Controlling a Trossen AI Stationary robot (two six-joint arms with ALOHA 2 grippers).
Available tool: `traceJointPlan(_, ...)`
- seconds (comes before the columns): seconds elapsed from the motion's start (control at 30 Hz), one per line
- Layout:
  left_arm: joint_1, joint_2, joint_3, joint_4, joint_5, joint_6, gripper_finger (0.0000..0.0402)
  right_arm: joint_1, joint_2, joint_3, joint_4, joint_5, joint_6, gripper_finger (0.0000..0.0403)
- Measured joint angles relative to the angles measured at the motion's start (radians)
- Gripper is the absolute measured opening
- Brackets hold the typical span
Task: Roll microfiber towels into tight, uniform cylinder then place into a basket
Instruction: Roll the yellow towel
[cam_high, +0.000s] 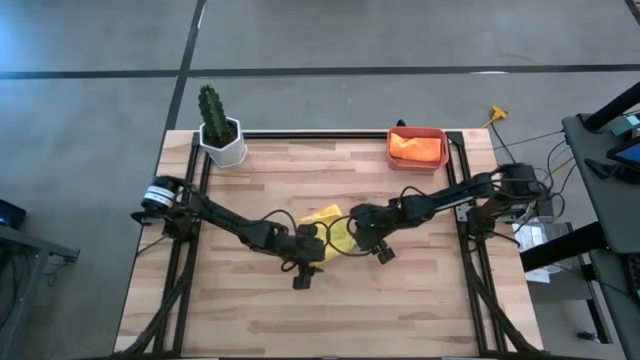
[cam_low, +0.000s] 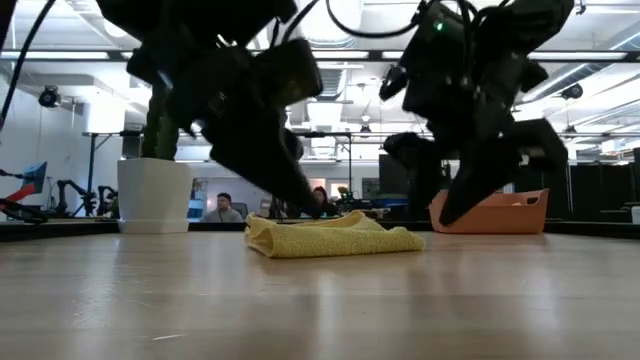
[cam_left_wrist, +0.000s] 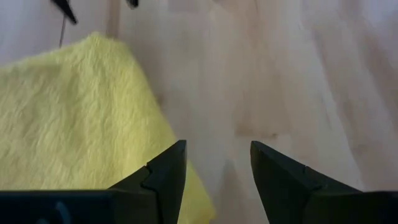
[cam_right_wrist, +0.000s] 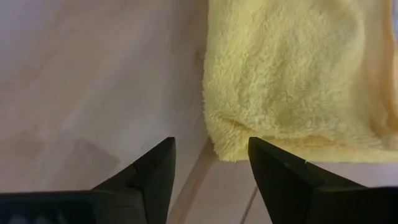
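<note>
Yellow towel (cam_high: 328, 228) lies seemingly between the empty, parted left gripper (cam_left_wrist: 214, 171) and right gripper (cam_right_wrist: 211, 163).

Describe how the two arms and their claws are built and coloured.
Both arms are dark, nearly black, jointed segments with thin black cables looping near the wrists. The left arm carries a white-and-black banded cylinder near its base. The left claw and the right claw each have two matte black, wedge-shaped fingers with stepped inner edges.

Both arms reach in toward mid-worktop — left gripper (cam_left_wrist: 214, 180) low, fingers parted with nothing between them; right gripper (cam_right_wrist: 211, 174) just opposite it, fingers likewise spread — wrists angled downward, nearly meeting.
</note>
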Motion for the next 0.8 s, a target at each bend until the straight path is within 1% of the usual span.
traceJointPlan(0.17,0.001,0.001,0.003,-0.009,-0.042,-0.003,0.0162,0.002,0.027,0.0,0.039,0.048,-0.012,0.0198)
traceJointPlan(0.37,-0.001,0.007,-0.008,-0.009,-0.033,-0.003,0.0162,0.005,0.017,0.001,0.099,0.05,-0.095,0.0198)
traceJointPlan(0.47,-0.004,0.017,-0.012,-0.013,-0.03,-0.004,0.0162,0.005,0.042,0.001,0.12,0.049,-0.116,0.0198)
traceJointPlan(0.63,-0.004,0.044,-0.011,-0.009,-0.033,-0.027,0.0162,0.005,0.105,0.0,0.118,0.04,-0.095,0.0198)
traceJointPlan(0.8,-0.004,0.074,-0.009,-0.007,-0.04,-0.061,0.0162,0.005,0.145,0.002,0.175,0.033,-0.031,0.0195)
